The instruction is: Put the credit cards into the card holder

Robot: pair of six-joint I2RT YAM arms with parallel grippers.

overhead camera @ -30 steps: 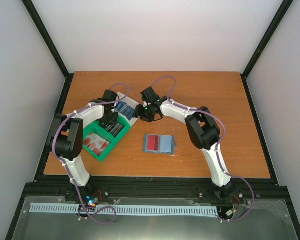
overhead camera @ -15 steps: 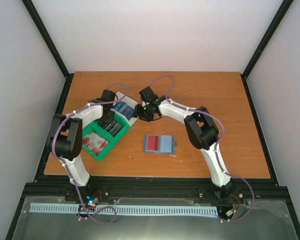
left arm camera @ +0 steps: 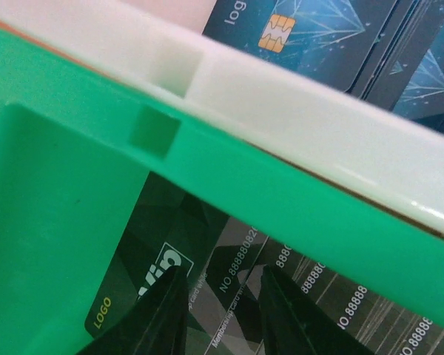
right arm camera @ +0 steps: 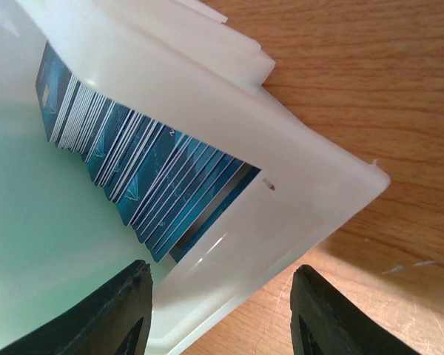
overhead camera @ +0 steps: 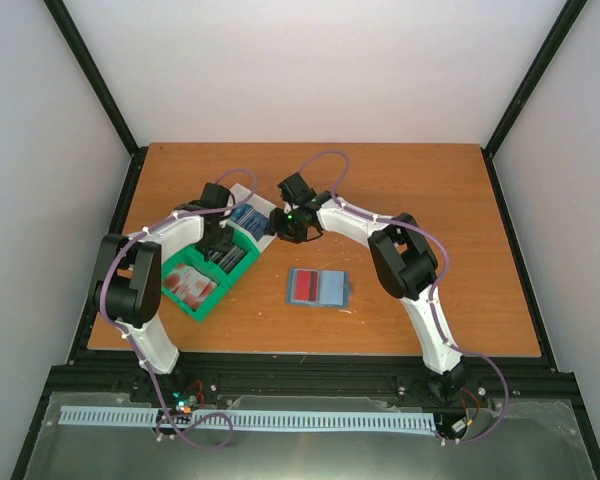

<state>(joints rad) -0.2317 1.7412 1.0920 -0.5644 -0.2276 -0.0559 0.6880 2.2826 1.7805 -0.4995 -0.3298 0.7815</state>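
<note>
The wooden table [overhead camera: 430, 200] carries a green bin [overhead camera: 208, 311] at the left. A white bin [right arm camera: 281, 170] sits touching its far side. The card holder [overhead camera: 332, 288] lies open and flat near the middle, well apart from both bins on their near-right. A red card [overhead camera: 304, 286] lies on its left half.

The remaining credit cards are in the bins: red ones [overhead camera: 192, 288] in the green bin's near compartment, dark ones [left arm camera: 207, 244] in its far one, and a leaning row of blue ones [right arm camera: 155, 185] in the white bin.

The left gripper [left arm camera: 224, 272] points down into the far compartment. Its fingers are a narrow gap apart and have nothing between them. The dark cards lie directly below, their printed long axis running slantwise across the gap. They overlap closely, so lifting just one looks fiddly.

The left arm bends in over the green bin from the near left. The right arm stretches left across the table.

The right gripper [right arm camera: 223, 270] hangs over the white bin's right corner. Its fingers are spread wide and straddle the wall without pinching it, one inside and one over bare wood. The blue cards lie up and to the left of it.

The right arm is the nearer one to the holder.
</note>
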